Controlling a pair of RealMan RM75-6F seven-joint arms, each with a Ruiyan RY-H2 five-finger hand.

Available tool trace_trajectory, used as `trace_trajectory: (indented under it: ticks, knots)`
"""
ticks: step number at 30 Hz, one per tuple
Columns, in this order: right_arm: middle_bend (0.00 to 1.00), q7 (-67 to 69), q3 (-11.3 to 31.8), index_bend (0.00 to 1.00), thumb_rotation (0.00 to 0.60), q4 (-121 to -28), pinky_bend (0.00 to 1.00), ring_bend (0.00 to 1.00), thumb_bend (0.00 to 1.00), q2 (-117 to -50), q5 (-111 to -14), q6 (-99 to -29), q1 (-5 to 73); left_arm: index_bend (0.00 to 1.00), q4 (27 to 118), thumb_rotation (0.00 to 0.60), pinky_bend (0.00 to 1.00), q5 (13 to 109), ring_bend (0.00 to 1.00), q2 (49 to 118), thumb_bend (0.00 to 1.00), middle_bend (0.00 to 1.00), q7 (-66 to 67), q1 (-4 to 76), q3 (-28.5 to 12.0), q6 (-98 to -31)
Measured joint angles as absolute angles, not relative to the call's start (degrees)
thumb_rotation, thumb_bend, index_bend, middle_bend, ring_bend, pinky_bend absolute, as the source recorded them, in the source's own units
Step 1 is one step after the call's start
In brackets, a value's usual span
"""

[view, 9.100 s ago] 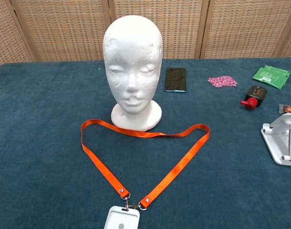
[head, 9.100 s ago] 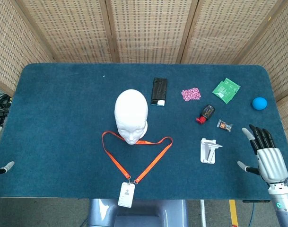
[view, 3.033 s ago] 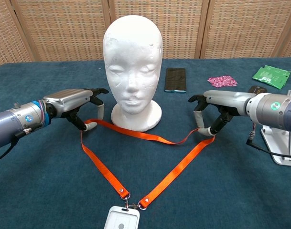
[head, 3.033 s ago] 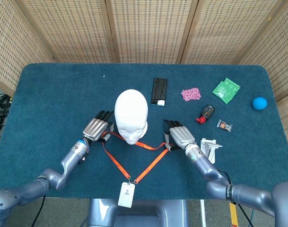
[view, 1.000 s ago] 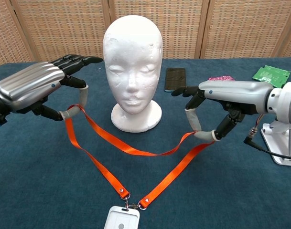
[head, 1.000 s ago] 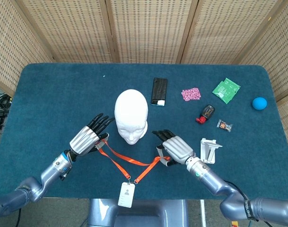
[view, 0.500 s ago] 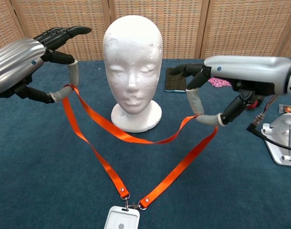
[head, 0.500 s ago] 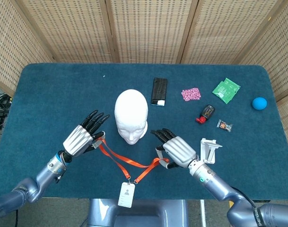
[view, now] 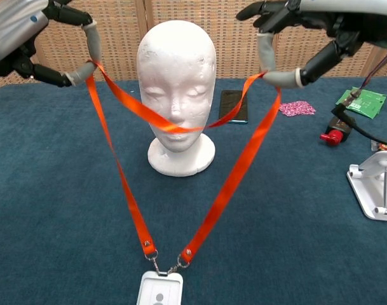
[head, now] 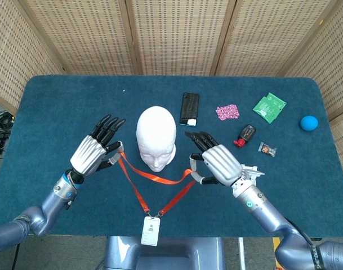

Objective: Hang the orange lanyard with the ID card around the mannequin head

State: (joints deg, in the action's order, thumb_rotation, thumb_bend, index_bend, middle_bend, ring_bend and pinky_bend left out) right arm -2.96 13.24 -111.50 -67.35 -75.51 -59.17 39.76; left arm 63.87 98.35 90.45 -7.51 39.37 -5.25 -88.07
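The white mannequin head (head: 156, 136) (view: 176, 82) stands upright mid-table, facing me. The orange lanyard (head: 154, 176) (view: 124, 178) hangs spread in front of its face, and the far strap sags across the nose. My left hand (head: 93, 153) (view: 28, 32) pinches the strap's left side, with the other fingers spread. My right hand (head: 215, 163) (view: 314, 25) pinches the right side in the same way. Both hands are raised to about the level of the head's top. The ID card (head: 150, 230) (view: 159, 287) dangles at the bottom, near the table's front edge.
Behind the head lies a black phone (head: 188, 108). To the right are a pink packet (head: 227, 111), a green packet (head: 269, 107), a red-and-black item (head: 246, 135), a blue ball (head: 308, 122) and a white stand (head: 251, 173) close to my right forearm.
Both hands have risen with the lanyard. The loop has narrowed a little and come up off the table to face height, and the card has lifted slightly.
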Motion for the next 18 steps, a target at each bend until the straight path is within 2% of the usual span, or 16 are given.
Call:
trace_trajectory:
  ticks: [7, 18]
  knots:
    - [0.00, 0.99, 18.82, 0.76, 0.600, -111.63, 0.00, 0.00, 0.61, -65.06, -69.06, -60.23, 40.29, 0.74, 68.03, 0.600, 0.00, 92.90, 0.00, 86.83, 0.43, 0.00, -7.75, 41.39, -9.43, -82.07]
    - [0.01, 5.38, 23.16, 0.76, 0.600, -108.87, 0.00, 0.00, 0.61, -62.70, -62.74, -58.69, 41.63, 0.73, 72.18, 0.600, 0.00, 86.02, 0.00, 84.12, 0.43, 0.00, -6.59, 43.78, -14.17, -75.44]
